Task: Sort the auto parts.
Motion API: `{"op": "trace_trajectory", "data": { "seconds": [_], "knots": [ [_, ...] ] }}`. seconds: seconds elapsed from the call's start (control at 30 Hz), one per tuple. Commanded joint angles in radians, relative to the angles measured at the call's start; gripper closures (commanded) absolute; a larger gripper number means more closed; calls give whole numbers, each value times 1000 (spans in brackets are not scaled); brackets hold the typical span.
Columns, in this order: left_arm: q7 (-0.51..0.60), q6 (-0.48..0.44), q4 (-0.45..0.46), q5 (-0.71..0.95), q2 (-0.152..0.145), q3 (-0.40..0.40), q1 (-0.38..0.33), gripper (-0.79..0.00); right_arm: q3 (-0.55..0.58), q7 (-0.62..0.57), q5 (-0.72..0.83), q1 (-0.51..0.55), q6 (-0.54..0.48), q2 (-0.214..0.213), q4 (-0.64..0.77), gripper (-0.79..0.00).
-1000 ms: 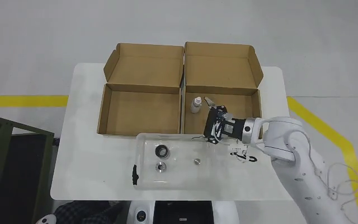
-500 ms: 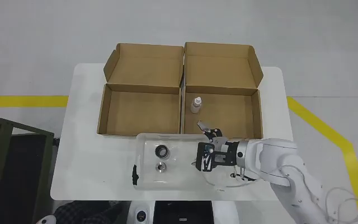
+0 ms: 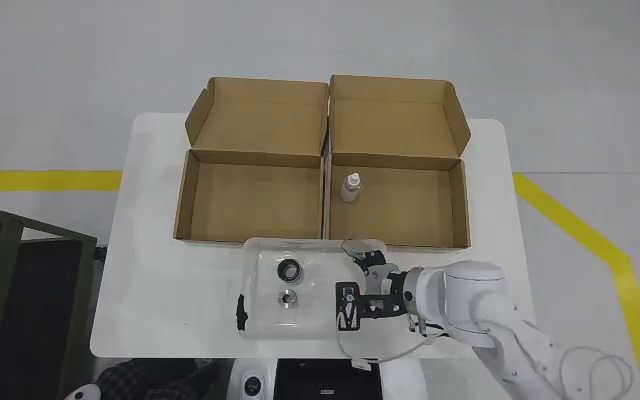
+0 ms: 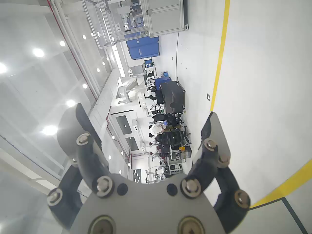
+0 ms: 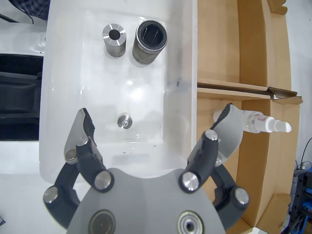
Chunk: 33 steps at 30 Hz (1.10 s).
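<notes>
The open right hand [image 5: 156,115] hangs above the clear bin [image 5: 194,37], with the small upright steel pin [image 5: 124,121] below, between its fingers.

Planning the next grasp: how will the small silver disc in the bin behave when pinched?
The disc looks like polished metal, so probably stiff and slippery. It sits low on the bin floor, so likely won't roll but gives the right pincer little grip.

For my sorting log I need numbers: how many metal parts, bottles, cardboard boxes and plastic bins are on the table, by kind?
Metal parts: 3 (silver sleeve, black-rimmed cylinder, small silver disc)
White bottle: 1
Cardboard boxes: 2
Clear bin: 1
Total: 7
</notes>
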State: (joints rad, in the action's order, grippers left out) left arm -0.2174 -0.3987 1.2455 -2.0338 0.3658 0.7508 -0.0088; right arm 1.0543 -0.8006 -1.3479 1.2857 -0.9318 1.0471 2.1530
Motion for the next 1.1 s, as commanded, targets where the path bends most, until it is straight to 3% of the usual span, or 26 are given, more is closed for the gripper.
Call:
{"op": "trace_trajectory", "data": {
  "seconds": [0.0,0.7,0.97,1.07],
  "knots": [
    [0,0,0,0,0,0,0,-785,-18,-27,3,-7,-4,0,-5,-785],
    [0,0,0,0,0,0,0,-785,-144,-126,5,-70,38,-15,-79,-785],
    [0,0,0,0,0,0,0,-785,-181,-148,1,-94,61,-15,-113,-656],
    [0,0,0,0,0,0,0,-785,-192,-157,-4,-103,69,-15,-122,-573]
  ]
}}
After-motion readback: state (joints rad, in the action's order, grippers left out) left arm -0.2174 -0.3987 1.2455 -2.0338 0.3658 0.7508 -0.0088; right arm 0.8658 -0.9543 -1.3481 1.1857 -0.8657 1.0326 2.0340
